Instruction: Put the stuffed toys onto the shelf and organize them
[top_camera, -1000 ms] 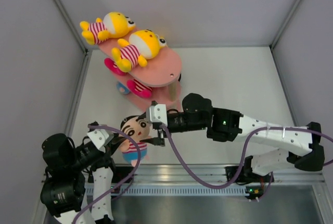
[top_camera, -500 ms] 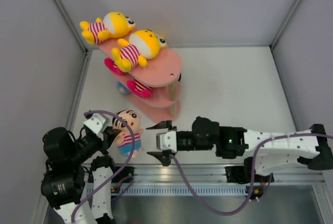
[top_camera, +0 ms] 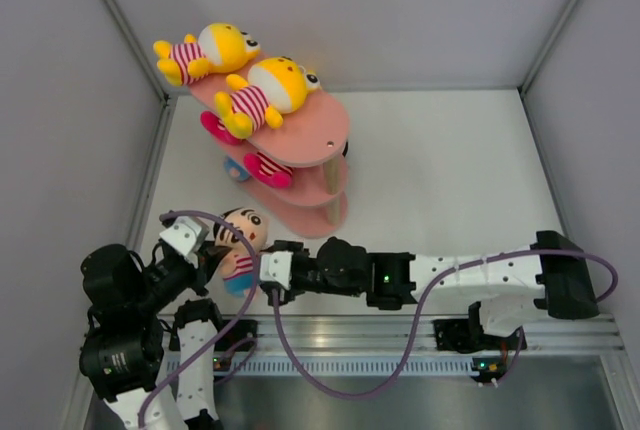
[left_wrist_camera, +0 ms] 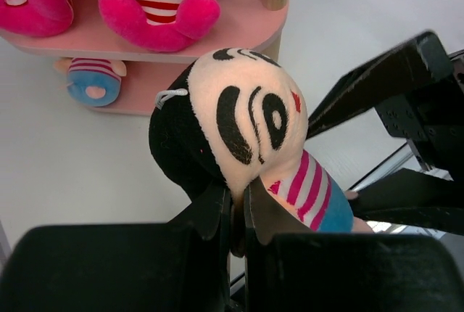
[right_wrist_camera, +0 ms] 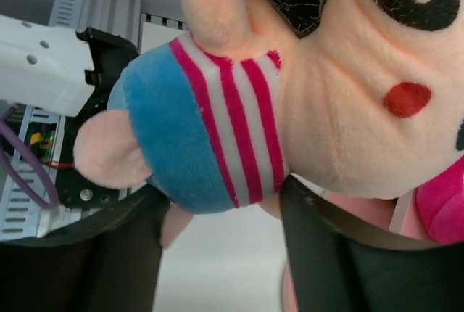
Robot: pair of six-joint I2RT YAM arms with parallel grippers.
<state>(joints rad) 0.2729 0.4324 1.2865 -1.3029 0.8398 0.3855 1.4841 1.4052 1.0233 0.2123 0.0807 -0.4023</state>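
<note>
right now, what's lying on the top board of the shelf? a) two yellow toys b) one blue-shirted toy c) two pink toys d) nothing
a: two yellow toys lie on the top board of the shelf, with the pink ones a tier lower.

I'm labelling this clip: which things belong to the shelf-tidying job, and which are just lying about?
Job in hand:
shelf; beige-headed toy pinched in the left hand; yellow toys; pink toys; blue-shirted toy below them.

Just there:
purple cables; metal rail.
</note>
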